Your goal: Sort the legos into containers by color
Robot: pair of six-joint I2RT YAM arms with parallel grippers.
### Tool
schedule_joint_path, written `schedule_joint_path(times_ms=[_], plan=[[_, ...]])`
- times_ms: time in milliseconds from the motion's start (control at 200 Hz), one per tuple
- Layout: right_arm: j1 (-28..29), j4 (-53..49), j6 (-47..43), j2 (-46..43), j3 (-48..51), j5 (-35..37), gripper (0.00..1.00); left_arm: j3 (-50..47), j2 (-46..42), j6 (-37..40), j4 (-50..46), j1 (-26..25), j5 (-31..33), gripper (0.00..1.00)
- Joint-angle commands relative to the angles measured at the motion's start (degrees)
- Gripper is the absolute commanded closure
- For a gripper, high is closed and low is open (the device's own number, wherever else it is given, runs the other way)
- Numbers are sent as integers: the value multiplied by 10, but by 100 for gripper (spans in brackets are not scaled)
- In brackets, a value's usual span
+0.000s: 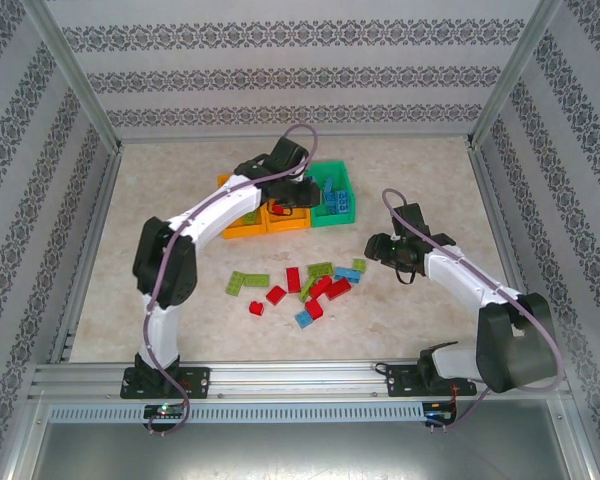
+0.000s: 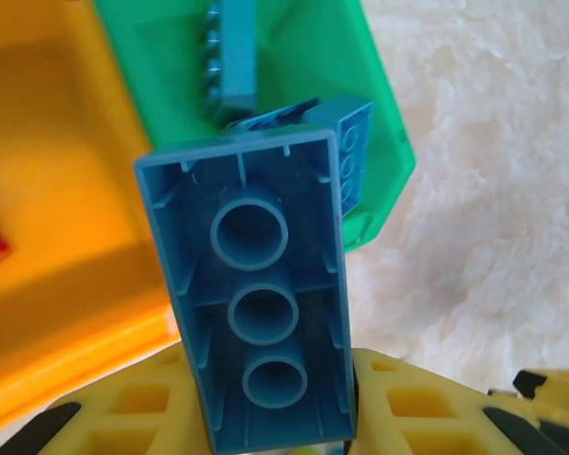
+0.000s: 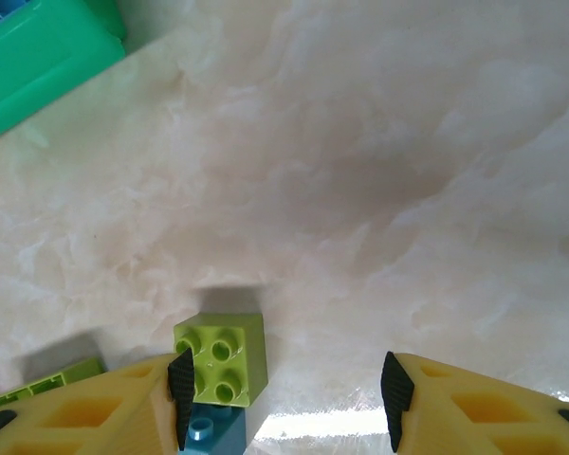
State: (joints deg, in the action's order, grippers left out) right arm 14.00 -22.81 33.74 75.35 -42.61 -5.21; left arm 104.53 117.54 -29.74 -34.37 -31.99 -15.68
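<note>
blue brick (image 2: 256, 303) clamped btwn yellow fingers (image 2: 133, 408) of left gripper (image 2: 280, 403), hollow underside facing the wrist cam, hanging over the containers (image 1: 290, 205) abt where orange bin (image 2: 66, 237) meets green bin (image 2: 379, 104). more blue pcs (image 2: 232, 52) inside the green one. right gripper (image 3: 286, 387) low over table (image 3: 408, 190), fingers apart w/ nothing btwn; lime brick (image 3: 223, 358) just beside one pad (image 3: 182, 379), prob. not touching. other legos (image 1: 305, 285) loose nr table centre, apart from bins.

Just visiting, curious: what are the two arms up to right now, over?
Left gripper shut on blue brick, by green bin. Right gripper open, lime brick beside one finger. Unsorted bricks scattered between arms.
</note>
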Motion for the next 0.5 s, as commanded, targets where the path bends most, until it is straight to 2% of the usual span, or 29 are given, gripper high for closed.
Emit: schedule_joint_path(times_ms=[0, 355, 495], plan=[[16, -18, 4, -22, 12, 6, 43, 74, 53, 33, -18, -9, -45, 70], [69, -43, 4, -57, 40, 22, 41, 241, 183, 56, -85, -10, -41, 67], [88, -40, 6, -61, 44, 24, 41, 263, 208, 39, -98, -10, -35, 64]])
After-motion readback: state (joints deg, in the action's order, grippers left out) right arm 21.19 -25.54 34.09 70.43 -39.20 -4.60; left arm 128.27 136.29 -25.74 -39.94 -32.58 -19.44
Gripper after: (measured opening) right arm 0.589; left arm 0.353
